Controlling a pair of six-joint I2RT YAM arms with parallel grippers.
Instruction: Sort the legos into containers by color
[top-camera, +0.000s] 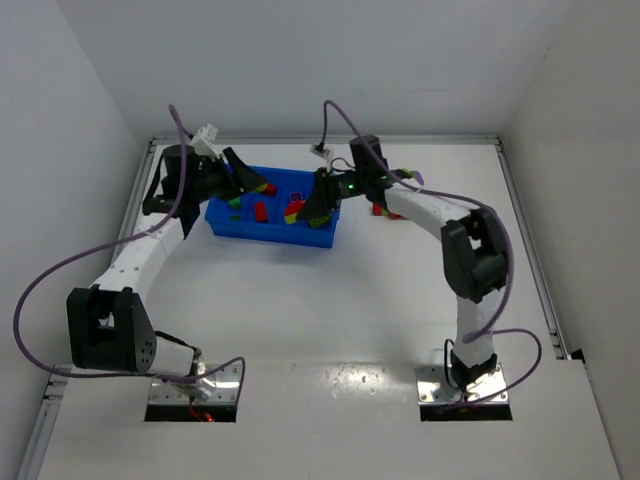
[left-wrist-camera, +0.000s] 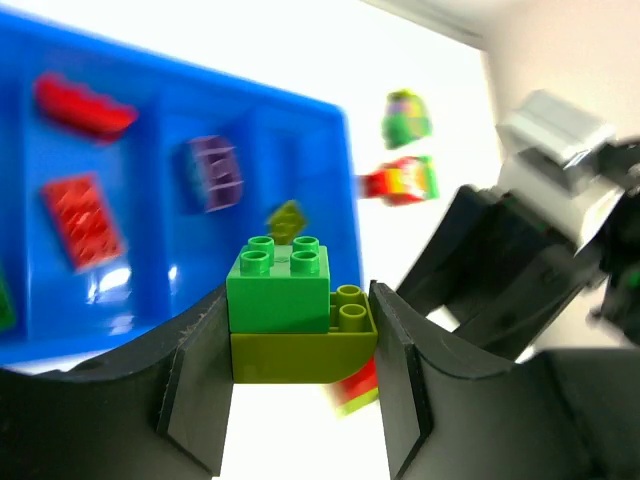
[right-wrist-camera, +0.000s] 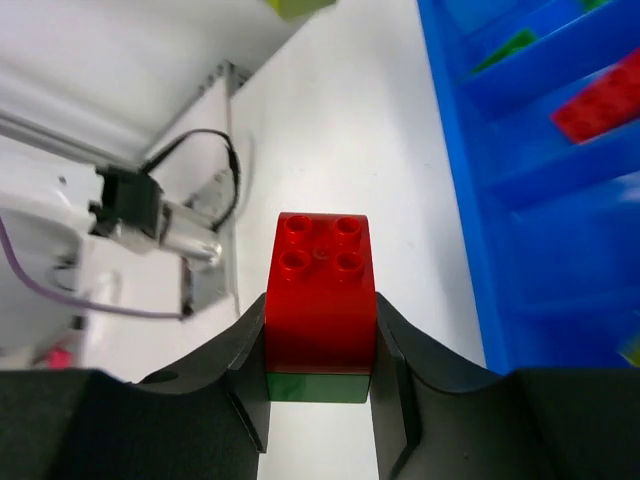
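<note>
The left tool (left-wrist-camera: 300, 375) was clamped on a green-over-olive clump (left-wrist-camera: 280, 295) at the tray's (top-camera: 270, 233) left end. The right tool (right-wrist-camera: 320, 395) gripped a red-over-green clump (right-wrist-camera: 320, 290) at its right end. A red brick (left-wrist-camera: 80, 215) and a purple brick (left-wrist-camera: 212, 172) lay in compartments; more legos (left-wrist-camera: 402, 180) sat on the bench (top-camera: 330, 300).

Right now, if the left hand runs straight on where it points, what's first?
Probably the blue tray: the left hand, shut on a green-and-olive lego clump, points at its end compartment, where a yellow-green brick lies. Depth unclear.
</note>
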